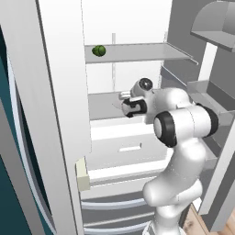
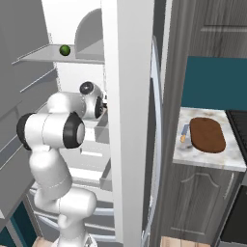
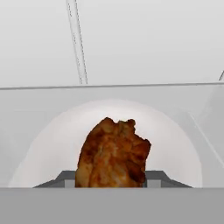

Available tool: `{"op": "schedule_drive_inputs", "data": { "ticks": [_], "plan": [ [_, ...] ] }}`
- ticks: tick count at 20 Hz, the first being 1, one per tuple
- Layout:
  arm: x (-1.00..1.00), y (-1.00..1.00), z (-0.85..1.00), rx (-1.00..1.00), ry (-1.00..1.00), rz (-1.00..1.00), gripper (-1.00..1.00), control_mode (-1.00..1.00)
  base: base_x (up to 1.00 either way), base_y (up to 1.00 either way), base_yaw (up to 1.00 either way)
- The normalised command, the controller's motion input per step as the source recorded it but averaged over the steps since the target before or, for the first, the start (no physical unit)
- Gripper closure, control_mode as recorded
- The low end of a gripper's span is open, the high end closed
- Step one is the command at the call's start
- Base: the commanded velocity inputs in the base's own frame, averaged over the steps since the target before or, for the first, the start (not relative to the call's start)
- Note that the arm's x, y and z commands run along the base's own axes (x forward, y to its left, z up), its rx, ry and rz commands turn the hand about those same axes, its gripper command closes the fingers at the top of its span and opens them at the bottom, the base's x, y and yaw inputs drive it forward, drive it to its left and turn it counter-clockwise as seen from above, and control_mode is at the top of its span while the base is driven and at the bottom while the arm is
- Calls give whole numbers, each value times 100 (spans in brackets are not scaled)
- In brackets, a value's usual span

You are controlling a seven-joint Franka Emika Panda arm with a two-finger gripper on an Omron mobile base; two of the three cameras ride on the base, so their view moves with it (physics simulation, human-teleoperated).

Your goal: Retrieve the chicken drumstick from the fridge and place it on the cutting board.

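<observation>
The fridge (image 1: 64,92) door's thick edge stands close on the arm's left, and a shelf (image 1: 137,53) carrying a round green vegetable (image 1: 98,50) roofs the bay overhead. On the counter (image 2: 231,161), a small knife (image 2: 185,135) lies just beside the cutting board (image 2: 207,135), whose top is bare.

Glossy white rounded arm (image 1: 183,151), black joint bands, grey end cap.
</observation>
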Motion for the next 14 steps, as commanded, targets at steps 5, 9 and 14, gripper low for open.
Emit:
{"op": "schedule_drive_inputs", "data": {
  "ticks": [5, 9, 14],
  "plan": [
    [-74, 0, 19, -1, -4, -1, 100, -100, 0, 0, 0],
    [-100, 0, 6, 0, 0, -6, 100, -100, 0, 0, 0],
    [-100, 0, 37, 0, 0, -7, 100, -100, 0, 0, 0]
  ]
}}
